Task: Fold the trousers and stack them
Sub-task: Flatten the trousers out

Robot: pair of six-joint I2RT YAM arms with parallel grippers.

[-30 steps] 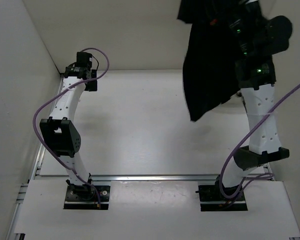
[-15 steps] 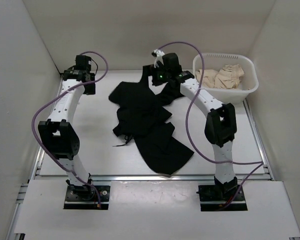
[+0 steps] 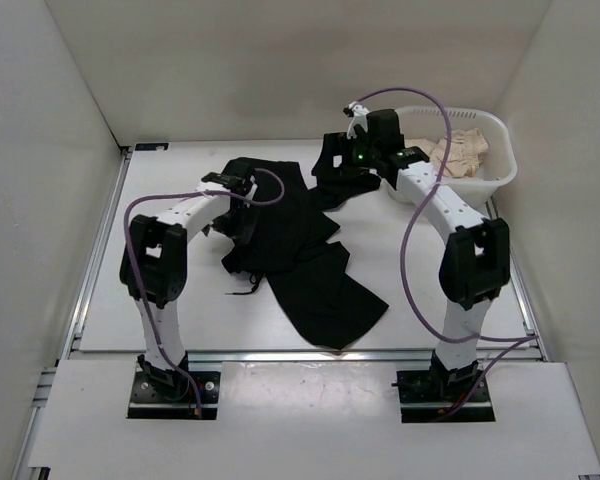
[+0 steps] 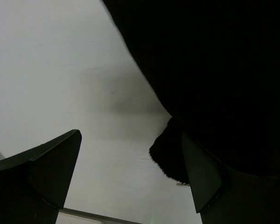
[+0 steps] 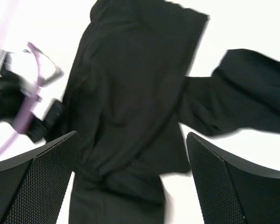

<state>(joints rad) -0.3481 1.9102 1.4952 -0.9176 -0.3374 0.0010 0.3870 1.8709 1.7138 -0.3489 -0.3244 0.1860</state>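
Nearest me: one leg of the trousers [image 3: 300, 250] fans out toward the arm bases, its end lying flat close to the near edge of the surface [image 3: 430, 275]. The rest is a rumpled black heap at mid-surface, with folds lapped over one another. From above I can't pick out the waistband. A second length runs off to the far right, beneath the right arm.

Left claw [image 4: 130, 134]: released, jaws wide. It sits low at the heap's left edge. The wrist view shows bare surface between the fingers and a lobe of cloth just beside one finger; I can't tell if they touch. Nothing gripped.

Right claw [image 5: 131, 134]: also released, jaws wide, hanging above the far part of the garment and looking down on it. The wrist picture is smeared. Nothing gripped.

Farthest: white basket [image 3: 507, 170] in the far right corner with pale cloth [image 3: 458, 150] inside, apart from the trousers.

Handling, my judgement: soft, matte, limp fabric, light for its bulk, with no stiffness at all. It will sag and drag, and the layers will likely cling and come up together. A pinch in the middle of the heap would lift a bundle. Better to take hold at an edge, waistband corners or a hem, one claw each, and draw it out flat before any fold. Folding not yet begun; spreading comes first.
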